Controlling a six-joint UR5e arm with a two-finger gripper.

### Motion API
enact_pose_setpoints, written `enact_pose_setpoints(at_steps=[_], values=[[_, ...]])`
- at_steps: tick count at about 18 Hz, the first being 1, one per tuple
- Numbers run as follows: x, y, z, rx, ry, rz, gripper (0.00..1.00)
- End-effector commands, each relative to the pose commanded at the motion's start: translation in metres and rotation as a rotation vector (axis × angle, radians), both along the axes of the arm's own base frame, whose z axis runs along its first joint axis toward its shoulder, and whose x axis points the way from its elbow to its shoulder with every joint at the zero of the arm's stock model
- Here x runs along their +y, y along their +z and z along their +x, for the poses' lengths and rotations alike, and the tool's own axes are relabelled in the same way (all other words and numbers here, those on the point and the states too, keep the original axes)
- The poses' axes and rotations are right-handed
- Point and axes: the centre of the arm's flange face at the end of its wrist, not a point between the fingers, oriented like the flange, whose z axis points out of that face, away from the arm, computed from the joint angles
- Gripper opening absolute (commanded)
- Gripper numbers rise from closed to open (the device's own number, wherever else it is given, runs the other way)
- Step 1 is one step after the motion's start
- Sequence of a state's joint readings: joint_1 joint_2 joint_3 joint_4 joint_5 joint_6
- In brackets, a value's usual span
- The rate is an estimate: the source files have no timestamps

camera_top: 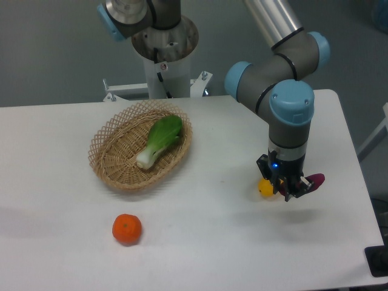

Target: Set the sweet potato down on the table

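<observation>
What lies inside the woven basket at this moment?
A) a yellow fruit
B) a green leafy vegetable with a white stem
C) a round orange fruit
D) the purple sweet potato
B: the green leafy vegetable lies in the basket, alone there.

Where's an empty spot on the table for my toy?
Bare table lies between the tangerine and the gripper, and left of the wicker basket. It is crowded near the gripper, with the sweet potato and yellow fruit.

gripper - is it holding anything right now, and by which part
The gripper appears shut on the sweet potato, gripping one end while the other tapered end sticks out to the side. Actual finger contact is hard to make out.
</observation>
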State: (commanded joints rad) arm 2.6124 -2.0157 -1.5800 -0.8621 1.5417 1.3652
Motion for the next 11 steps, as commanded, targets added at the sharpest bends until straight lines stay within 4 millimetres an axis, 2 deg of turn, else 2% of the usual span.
enact_pose_setpoints(at_steps=[5,8,11], values=[[0.003,-0.012,0.015,-0.017,-0.007,-0.006,0.35],[0.024,-0.009,0.036,-0.018,-0.016,0.004,0.35],[0.050,-0.009,0.065,-0.031,-0.003,0.017,0.35]])
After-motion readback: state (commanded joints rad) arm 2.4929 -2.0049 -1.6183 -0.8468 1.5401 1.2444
